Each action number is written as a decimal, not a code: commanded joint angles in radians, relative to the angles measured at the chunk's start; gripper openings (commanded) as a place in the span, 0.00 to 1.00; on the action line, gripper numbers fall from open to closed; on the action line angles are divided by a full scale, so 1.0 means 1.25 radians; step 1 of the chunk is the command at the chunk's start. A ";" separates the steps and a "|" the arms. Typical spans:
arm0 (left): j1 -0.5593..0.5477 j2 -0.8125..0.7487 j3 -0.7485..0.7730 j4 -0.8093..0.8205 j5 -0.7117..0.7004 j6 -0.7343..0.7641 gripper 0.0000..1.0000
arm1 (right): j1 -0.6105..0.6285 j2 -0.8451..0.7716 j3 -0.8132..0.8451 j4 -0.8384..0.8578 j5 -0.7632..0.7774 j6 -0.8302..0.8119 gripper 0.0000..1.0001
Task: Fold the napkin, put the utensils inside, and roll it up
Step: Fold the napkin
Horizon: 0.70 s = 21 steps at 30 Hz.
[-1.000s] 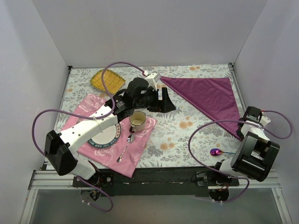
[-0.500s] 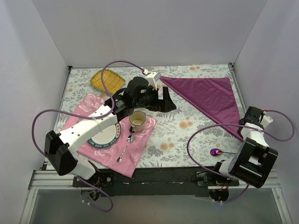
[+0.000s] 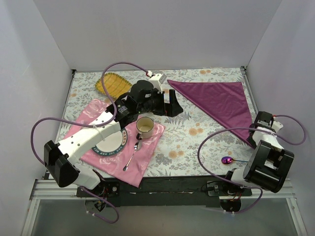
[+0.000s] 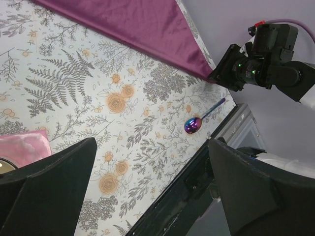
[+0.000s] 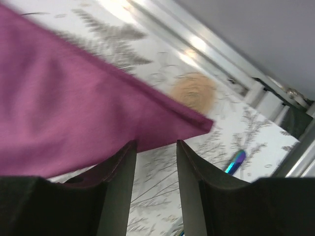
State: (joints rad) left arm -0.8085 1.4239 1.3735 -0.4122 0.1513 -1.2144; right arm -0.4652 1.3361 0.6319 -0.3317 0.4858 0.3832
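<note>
Left tool (image 4: 151, 147) gapes wide over the flowered tabletop (image 4: 74, 83). Right tool (image 5: 153, 147) — narrowly parted, gripping nothing — sits at the near corner of the napkin (image 5: 59, 98).

Dark purple satin napkin (image 3: 219, 101) lies far right on the floral-print table (image 3: 187, 142). The slim blue-handled utensil (image 3: 227, 160) sits before its near corner, apart. Front left, the pink cloth placemat (image 3: 110, 165) bears a round plate (image 3: 114, 143), cream cup (image 3: 144, 127) and silver spoon (image 3: 132, 156), with a yellow woven mat (image 3: 112, 84) behind.
</note>
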 commanded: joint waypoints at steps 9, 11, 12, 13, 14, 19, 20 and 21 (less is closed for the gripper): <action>0.044 -0.027 0.012 0.023 -0.014 -0.004 0.98 | 0.436 0.028 0.271 -0.110 -0.085 -0.011 0.61; 0.046 -0.033 0.001 0.023 -0.012 -0.011 0.98 | 0.440 0.045 0.281 -0.147 -0.144 0.037 0.61; 0.047 -0.038 -0.003 0.025 -0.009 -0.011 0.98 | 0.438 0.043 0.277 -0.177 -0.157 0.055 0.61; 0.047 -0.041 -0.005 0.025 -0.001 -0.011 0.98 | 0.438 0.037 0.268 -0.197 -0.165 0.069 0.61; 0.048 -0.042 -0.007 0.023 0.003 -0.010 0.98 | 0.438 0.009 0.243 -0.209 -0.164 0.099 0.61; 0.048 -0.065 -0.021 0.021 0.019 -0.011 0.98 | 0.355 -0.167 0.134 -0.265 -0.165 0.190 0.88; 0.048 -0.069 -0.025 0.023 0.023 -0.016 0.98 | 0.329 -0.214 0.116 -0.302 -0.170 0.207 0.99; 0.048 -0.074 -0.030 0.029 0.027 -0.020 0.98 | 0.278 -0.233 0.108 -0.319 -0.177 0.228 0.99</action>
State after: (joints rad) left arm -0.7525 1.4075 1.3605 -0.3885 0.1562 -1.2320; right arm 0.0246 1.2240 0.8135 -0.5869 0.2768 0.5343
